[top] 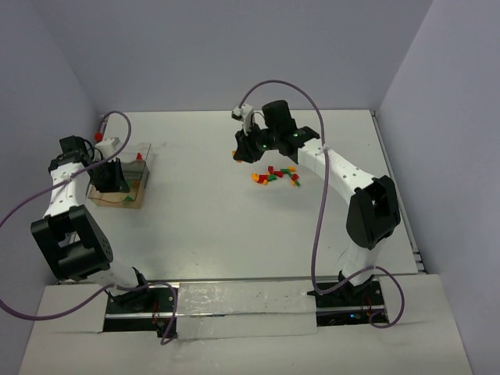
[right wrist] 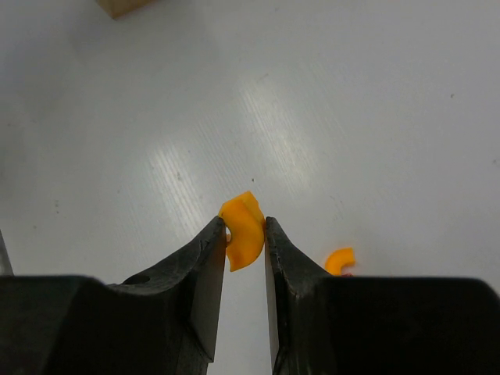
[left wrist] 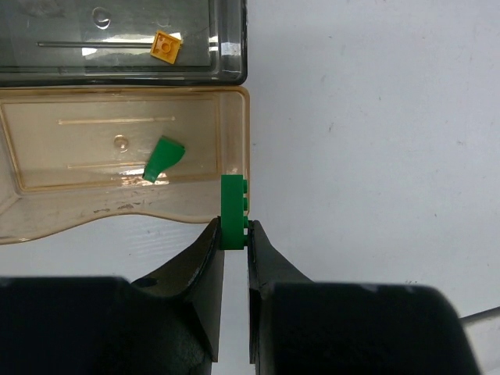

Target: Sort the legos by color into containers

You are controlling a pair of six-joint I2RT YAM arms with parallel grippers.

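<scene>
My left gripper point(left wrist: 234, 228) is shut on a green lego brick point(left wrist: 232, 207) and holds it over the right rim of a clear tray point(left wrist: 47, 156) with a tan base. A green sloped piece point(left wrist: 162, 158) lies in that tray. An orange square piece point(left wrist: 165, 48) lies in the neighbouring tray point(left wrist: 226, 31). My right gripper point(right wrist: 244, 233) is shut on a curved orange lego point(right wrist: 244, 230) above the white table. A pile of red, green and orange legos point(top: 275, 176) lies mid-table, right of my right gripper point(top: 248, 150). The trays point(top: 125, 181) are at the left under my left gripper point(top: 112, 177).
Another curved orange piece point(right wrist: 339, 260) lies on the table just right of my right fingers. A tan corner point(right wrist: 123, 6) shows at the top of the right wrist view. Purple cables loop over both arms. Grey walls close in the table on three sides.
</scene>
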